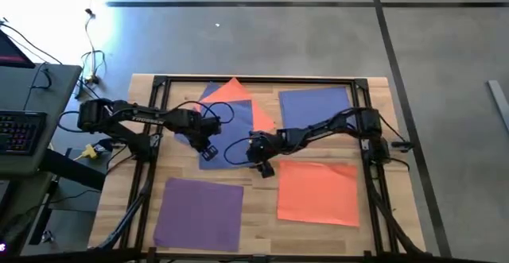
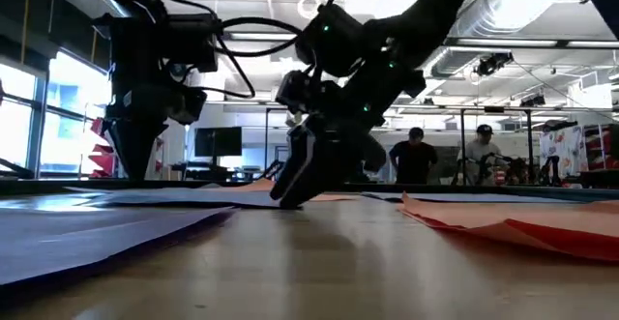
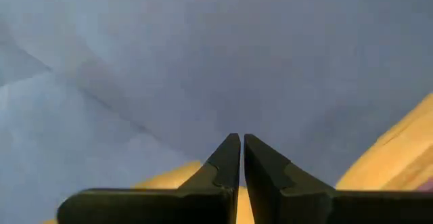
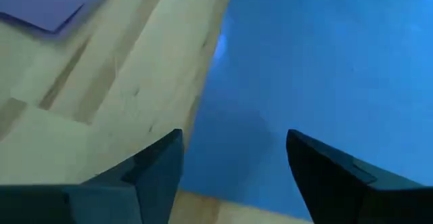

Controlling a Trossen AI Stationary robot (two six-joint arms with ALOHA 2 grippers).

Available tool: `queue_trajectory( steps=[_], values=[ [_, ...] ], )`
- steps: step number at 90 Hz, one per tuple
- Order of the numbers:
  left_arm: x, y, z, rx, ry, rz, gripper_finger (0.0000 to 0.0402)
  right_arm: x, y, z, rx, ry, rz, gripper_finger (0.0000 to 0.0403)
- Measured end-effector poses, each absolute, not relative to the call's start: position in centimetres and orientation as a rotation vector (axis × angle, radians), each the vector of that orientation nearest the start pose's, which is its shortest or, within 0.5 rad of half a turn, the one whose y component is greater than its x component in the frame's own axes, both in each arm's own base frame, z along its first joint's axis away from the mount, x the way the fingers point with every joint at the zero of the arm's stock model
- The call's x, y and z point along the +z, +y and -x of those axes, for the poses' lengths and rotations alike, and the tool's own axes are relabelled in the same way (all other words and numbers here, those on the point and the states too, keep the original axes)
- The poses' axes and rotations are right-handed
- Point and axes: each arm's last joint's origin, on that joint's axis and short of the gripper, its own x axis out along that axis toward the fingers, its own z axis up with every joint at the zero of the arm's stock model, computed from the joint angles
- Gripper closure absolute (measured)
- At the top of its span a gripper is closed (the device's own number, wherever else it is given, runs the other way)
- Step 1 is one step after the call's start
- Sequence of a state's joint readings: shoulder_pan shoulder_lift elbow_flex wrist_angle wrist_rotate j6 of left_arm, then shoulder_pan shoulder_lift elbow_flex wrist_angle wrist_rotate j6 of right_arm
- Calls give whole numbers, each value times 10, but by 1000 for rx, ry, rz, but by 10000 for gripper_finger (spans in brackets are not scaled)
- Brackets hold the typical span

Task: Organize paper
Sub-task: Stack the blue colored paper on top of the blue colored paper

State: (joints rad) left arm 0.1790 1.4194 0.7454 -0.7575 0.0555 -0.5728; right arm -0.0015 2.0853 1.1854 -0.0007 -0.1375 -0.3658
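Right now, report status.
Left pincer shut, right pincer open, both low over blue sheet. Papers unsorted on table. Nothing in the way.

orange sheet: mostly covered by blue sheets | left gripper: fingertips hide contact point | people: small, blurred behind table

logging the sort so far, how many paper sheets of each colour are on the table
orange sheets: 2
purple sheets: 1
blue sheets: 3, counted from the high view, where the middle pile overlaps
total: 6
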Motion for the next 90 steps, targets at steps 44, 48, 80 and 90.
queue_trajectory(
  steps=[44, 48, 80, 90],
  values=[
    [230, 46, -246, 519, 1276, 480, 402, 89, 6, -404, 272, 965, 94, 396],
    [238, 47, -248, 523, 1264, 457, 402, 92, 6, -404, 253, 971, 48, 399],
    [288, 40, -251, 429, 1181, 227, 402, 157, -10, -391, 284, 884, -267, 403],
    [293, 29, -256, 315, 1119, 161, 400, 169, -19, -386, 260, 878, -325, 403]
  ],
)
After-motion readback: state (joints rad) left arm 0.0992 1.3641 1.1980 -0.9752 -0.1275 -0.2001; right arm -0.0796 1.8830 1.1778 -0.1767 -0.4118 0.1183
